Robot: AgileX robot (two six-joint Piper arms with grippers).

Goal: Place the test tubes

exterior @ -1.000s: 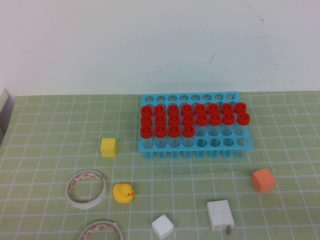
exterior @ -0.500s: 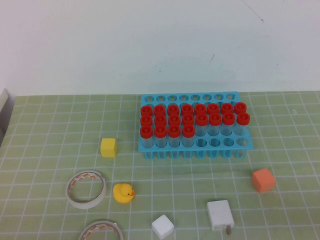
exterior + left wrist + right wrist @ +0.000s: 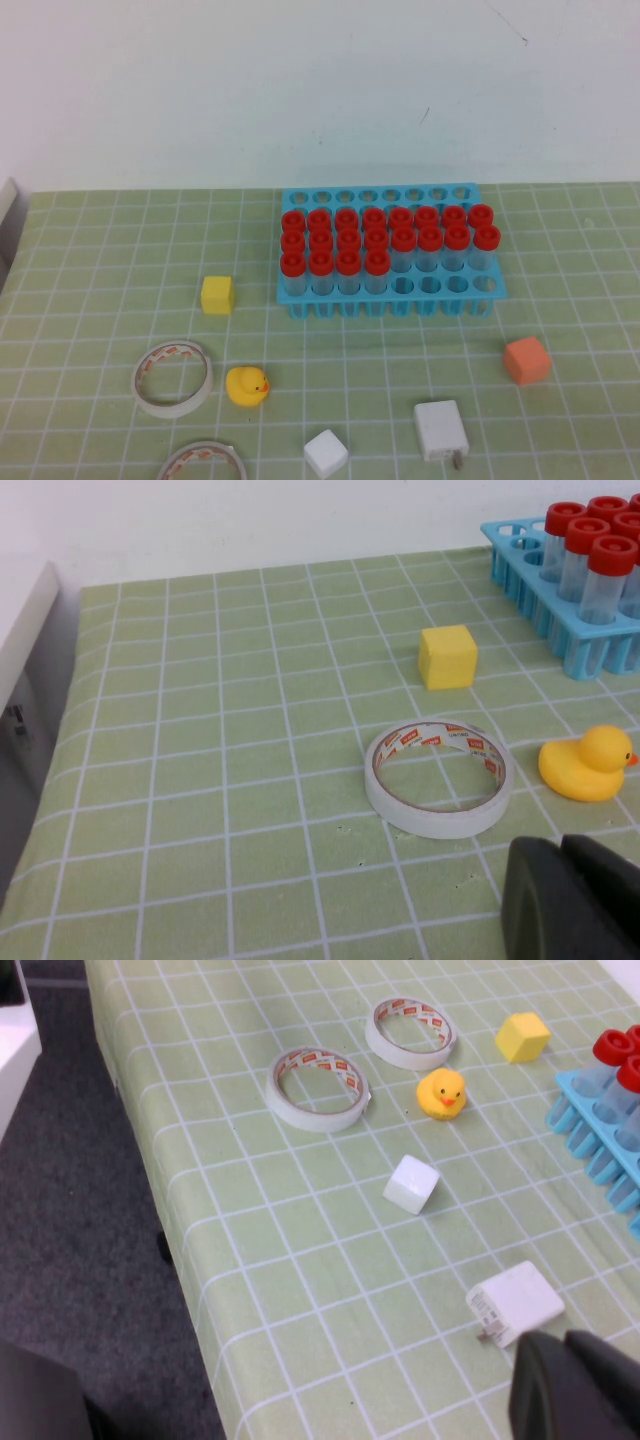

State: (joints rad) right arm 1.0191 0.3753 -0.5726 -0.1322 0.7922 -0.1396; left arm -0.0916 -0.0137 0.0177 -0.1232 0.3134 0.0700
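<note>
As I check both wrist views, the left gripper (image 3: 562, 852) is clenched on nothing, a tape roll (image 3: 438, 821) near its jaws; the right gripper (image 3: 566, 1345) is likewise clenched and empty, a white charger (image 3: 517, 1303) just beside. The red-capped test tubes (image 3: 376, 240) stand upright in the blue rack (image 3: 390, 300), well apart from both.

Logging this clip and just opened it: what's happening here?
Nothing is being handled. The left gripper, fingers shut and empty, hovers near a tape roll; the right gripper, also shut and empty, hovers near the white charger. The blue rack holds red-capped test tubes in three rows, the third half filled. No loose tubes show.
</note>
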